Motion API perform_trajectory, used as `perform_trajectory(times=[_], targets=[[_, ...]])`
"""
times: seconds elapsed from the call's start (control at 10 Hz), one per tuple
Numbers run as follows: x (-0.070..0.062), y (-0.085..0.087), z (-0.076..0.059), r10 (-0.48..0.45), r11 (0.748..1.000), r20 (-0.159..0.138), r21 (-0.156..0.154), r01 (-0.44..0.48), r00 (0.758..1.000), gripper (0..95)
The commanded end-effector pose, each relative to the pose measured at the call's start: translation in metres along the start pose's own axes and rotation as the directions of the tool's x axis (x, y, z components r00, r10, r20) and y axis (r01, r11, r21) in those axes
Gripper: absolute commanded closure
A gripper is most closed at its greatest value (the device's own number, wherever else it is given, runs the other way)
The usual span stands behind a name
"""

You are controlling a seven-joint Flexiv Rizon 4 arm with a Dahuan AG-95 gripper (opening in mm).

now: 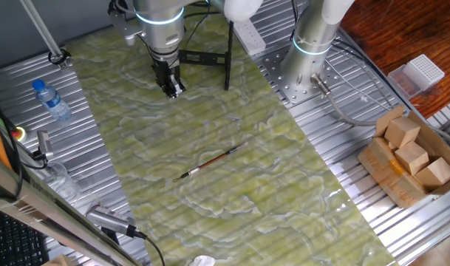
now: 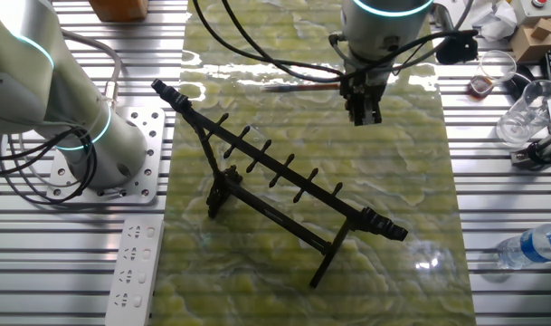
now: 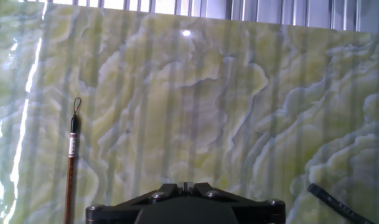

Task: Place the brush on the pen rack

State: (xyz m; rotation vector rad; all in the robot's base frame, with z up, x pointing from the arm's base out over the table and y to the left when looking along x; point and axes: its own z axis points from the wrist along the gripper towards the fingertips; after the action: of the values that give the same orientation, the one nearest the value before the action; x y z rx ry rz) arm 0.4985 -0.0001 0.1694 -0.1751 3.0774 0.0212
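On the ribbed metal table (image 1: 402, 222), far left of the green mat (image 1: 210, 148), a clear plastic water bottle (image 1: 51, 100) with a blue cap stands upright. The mat itself is glossy and marbled, yellow-green with pale wavy veins, catching glare. Out on the mat lies the brush (image 1: 207, 163), a thin reddish-brown stick with a dark pointed tip, flat and diagonal, well apart from everything. Toward the far end of the mat hangs the gripper (image 1: 171, 89), black fingers pointing down, above the surface, touching nothing and holding nothing; the fingers look close together, but whether they are fully pressed I cannot tell. Just beside it stands the pen rack (image 2: 284, 195), a black thin-barred frame, tilted crossbar lined with short pegs, legs on the mat. In one fixed view it is mostly cut off behind the arm. Off the mat's right edge sits a cardboard box (image 1: 402, 159) of pale wooden blocks. The hand view shows only the brush's handle, its tip cropped at the bottom edge.
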Motion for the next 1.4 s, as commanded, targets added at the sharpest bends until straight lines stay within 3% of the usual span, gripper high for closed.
perform_trajectory(times=[0.1, 0.4, 0.8, 1.1, 1.3, 1.4], targets=[[0.002, 0.002, 0.002, 0.005, 1.0, 0.001, 0.002, -0.005, 1.0, 95.0], [0.01, 0.02, 0.011, 0.041, 0.999, 0.002, 0.003, -0.041, 0.999, 95.0], [0.005, 0.051, 0.019, 0.014, 1.0, 0.003, 0.018, -0.014, 1.0, 95.0], [0.002, 0.077, 0.024, -0.017, 1.0, 0.004, 0.006, 0.017, 1.0, 95.0], [0.001, 0.088, 0.026, -0.118, 0.993, 0.004, -0.001, 0.118, 0.993, 95.0], [0.0, 0.089, 0.026, -0.229, 0.973, 0.007, -0.014, 0.229, 0.973, 95.0]])
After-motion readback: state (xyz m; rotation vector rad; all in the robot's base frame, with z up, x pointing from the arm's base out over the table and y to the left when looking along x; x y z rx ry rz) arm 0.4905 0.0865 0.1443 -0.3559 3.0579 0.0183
